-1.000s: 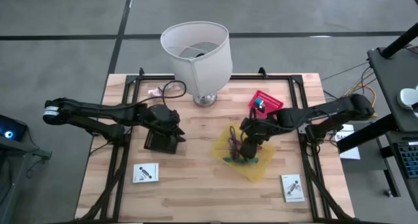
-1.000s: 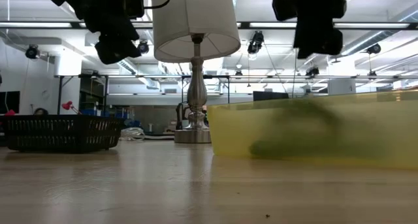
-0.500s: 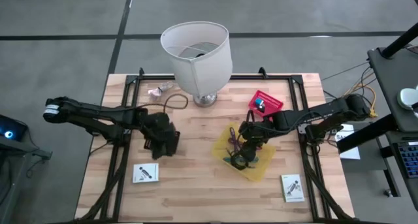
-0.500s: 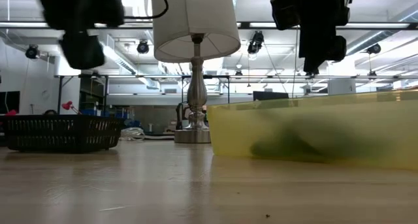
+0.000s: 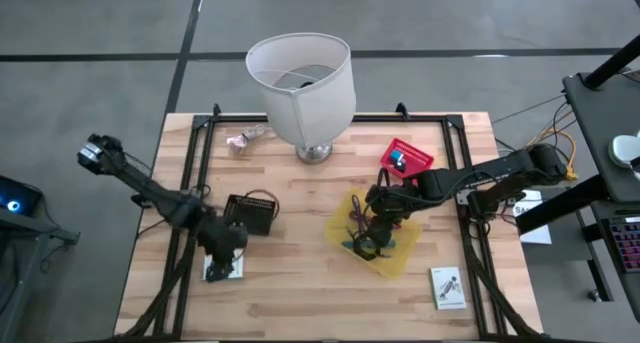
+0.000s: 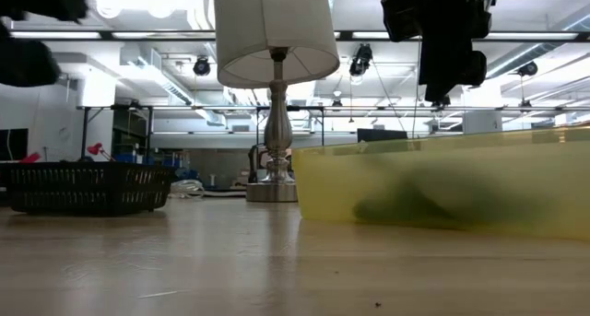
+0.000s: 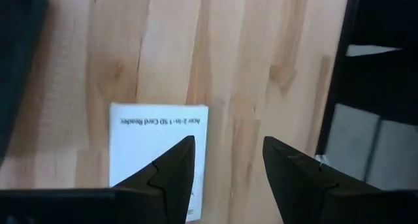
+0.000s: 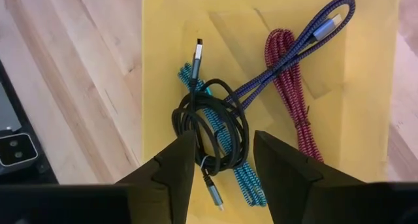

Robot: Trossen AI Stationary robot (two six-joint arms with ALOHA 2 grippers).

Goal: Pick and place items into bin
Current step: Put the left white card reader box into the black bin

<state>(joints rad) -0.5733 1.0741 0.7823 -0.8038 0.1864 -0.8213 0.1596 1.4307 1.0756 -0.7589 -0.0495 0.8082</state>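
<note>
Hovering above the white packet [image 7: 158, 159], left gripper [image 7: 225, 168] parted and empty; right gripper [image 8: 222, 159] parted, empty, over coiled black cord [image 8: 210, 129] in yellow bin [image 8: 170, 48]

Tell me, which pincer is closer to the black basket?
The left pincer. It hangs just in front of the black basket, over a white packet. The right pincer is far across the table, above the yellow tray.
</note>
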